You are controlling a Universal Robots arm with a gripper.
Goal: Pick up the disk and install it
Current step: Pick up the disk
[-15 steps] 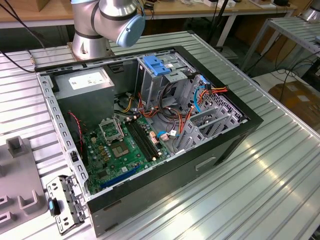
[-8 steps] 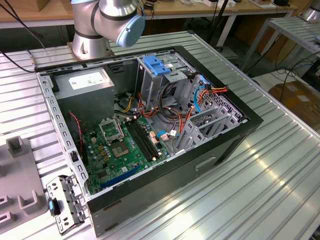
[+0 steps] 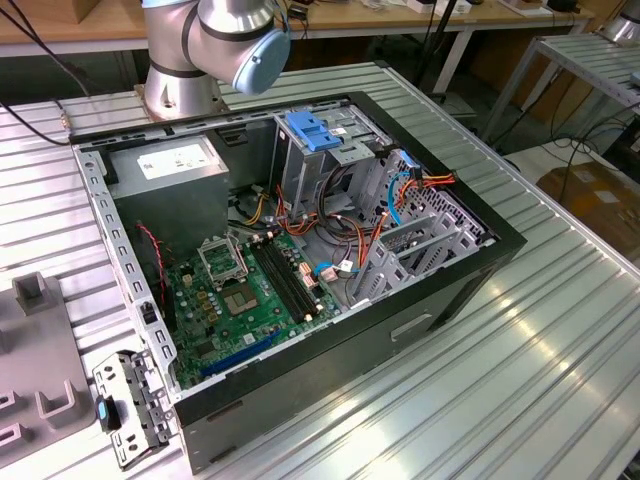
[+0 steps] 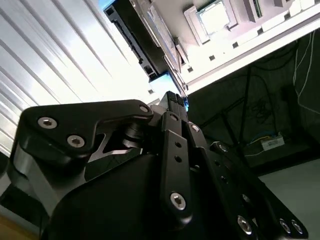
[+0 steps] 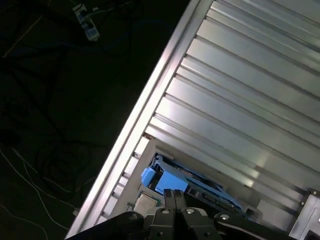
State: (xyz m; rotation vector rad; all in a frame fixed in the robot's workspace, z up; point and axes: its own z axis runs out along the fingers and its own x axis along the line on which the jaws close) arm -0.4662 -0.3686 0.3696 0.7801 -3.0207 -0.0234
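Jaws together, near the disk (image 5: 176, 180)

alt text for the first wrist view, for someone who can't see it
The claw is close to the disk in its blue bracket, near the edge of a ribbed metal table. Past the table edge is a dark floor.

In both wrist views my gripper (image 5: 173, 194) is cut off behind the knuckles. Its pressed-together fingers (image 5: 167, 196) cover the near edge of the disk (image 5: 167, 180), just beyond their tips. The exterior view's edge cuts my arm (image 3: 215, 45) above the base.
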